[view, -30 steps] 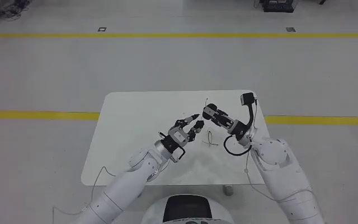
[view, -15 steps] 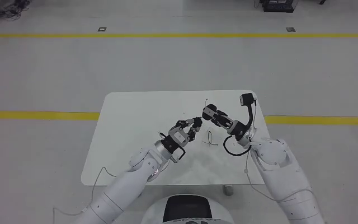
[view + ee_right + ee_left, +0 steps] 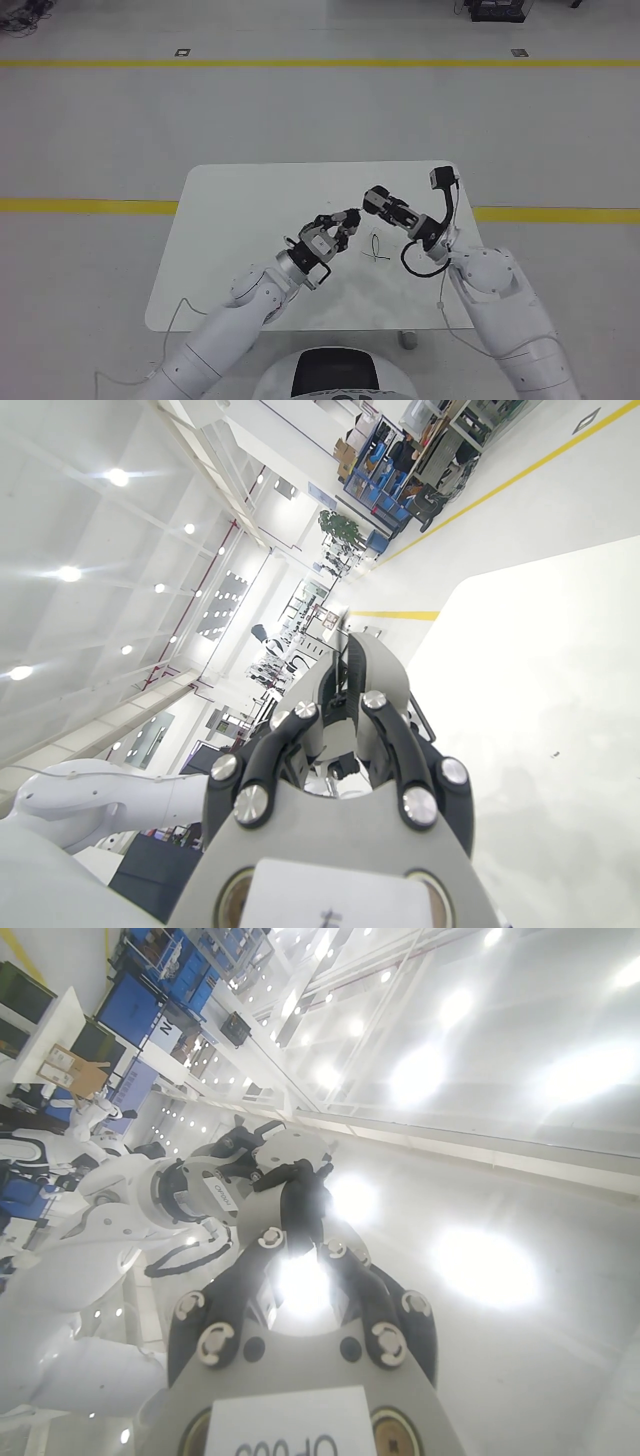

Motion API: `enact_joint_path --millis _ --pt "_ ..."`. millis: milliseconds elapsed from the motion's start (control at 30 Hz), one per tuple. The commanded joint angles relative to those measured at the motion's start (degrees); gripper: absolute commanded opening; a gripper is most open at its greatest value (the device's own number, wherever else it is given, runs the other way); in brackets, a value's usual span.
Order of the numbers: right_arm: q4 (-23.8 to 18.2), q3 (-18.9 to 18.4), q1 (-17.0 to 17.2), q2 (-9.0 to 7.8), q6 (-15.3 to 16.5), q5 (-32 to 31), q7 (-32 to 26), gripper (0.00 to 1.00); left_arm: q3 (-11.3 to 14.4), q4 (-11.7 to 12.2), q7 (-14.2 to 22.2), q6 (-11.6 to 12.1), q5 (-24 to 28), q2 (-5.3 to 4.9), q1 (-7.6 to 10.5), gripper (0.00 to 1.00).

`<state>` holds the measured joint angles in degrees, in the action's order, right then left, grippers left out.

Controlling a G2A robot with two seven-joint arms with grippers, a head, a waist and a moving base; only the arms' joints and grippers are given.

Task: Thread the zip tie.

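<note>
My right gripper (image 3: 368, 198) hovers over the middle of the white table (image 3: 240, 220). In the right wrist view it (image 3: 345, 650) is shut on a thin black zip tie (image 3: 343, 670) that stands between its ridged fingers. My left gripper (image 3: 349, 217) is just beside it, tip almost against tip, with its fingers shut. From the left wrist its black fingertips (image 3: 300, 1188) press together in front of the right arm's wrist. Glare hides whether anything lies between them. A thin dark loop (image 3: 376, 248) lies on the table just below both grippers.
The tabletop (image 3: 525, 650) is bare white apart from the thin dark loop and a tiny dark speck (image 3: 554, 754). A black cable (image 3: 410, 265) loops off the right forearm. Yellow floor lines run past the table on both sides.
My left gripper was open a second ago; it has since shut. The right gripper has barely shifted.
</note>
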<state>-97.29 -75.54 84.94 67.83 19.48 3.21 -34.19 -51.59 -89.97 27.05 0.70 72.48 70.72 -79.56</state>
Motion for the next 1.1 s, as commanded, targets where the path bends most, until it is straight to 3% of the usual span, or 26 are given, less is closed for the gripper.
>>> enact_joint_path --millis 0,300,433,700,767,833,933,1067 --pt "0.3 -0.4 0.0 -0.04 0.0 0.7 0.1 1.00 -0.3 -0.1 -0.8 1.3 -3.5 -0.16 -0.06 0.00" --pt "3.1 -2.9 0.0 -0.37 0.0 8.6 -3.9 1.00 -2.7 -1.3 -1.1 6.1 -21.7 -1.53 -1.09 0.00" --pt "4.4 -3.3 -0.5 -0.52 -1.1 12.1 -6.8 1.00 -3.3 -1.5 2.4 7.8 -28.2 -2.13 -1.32 0.00" --pt "4.4 -3.3 -0.5 -0.52 -1.1 12.1 -6.8 1.00 -3.3 -1.5 2.4 7.8 -28.2 -2.13 -1.32 0.00" --pt "4.4 -3.3 -0.5 -0.52 -1.1 12.1 -6.8 1.00 -3.0 -1.7 0.4 9.3 -35.9 -2.35 -0.84 0.00" --pt "4.4 -3.3 -0.5 -0.52 -1.1 12.1 -6.8 1.00 -3.1 -1.2 2.9 10.5 -33.3 -2.30 -1.00 0.00" --pt "4.4 -3.3 -0.5 -0.52 -1.1 12.1 -6.8 1.00 -3.9 1.0 4.7 13.6 -40.9 -2.79 0.12 0.00" --pt "4.4 -3.3 -0.5 -0.52 -1.1 12.1 -6.8 1.00 -4.3 2.8 6.9 17.8 -46.0 -3.22 0.19 0.00"
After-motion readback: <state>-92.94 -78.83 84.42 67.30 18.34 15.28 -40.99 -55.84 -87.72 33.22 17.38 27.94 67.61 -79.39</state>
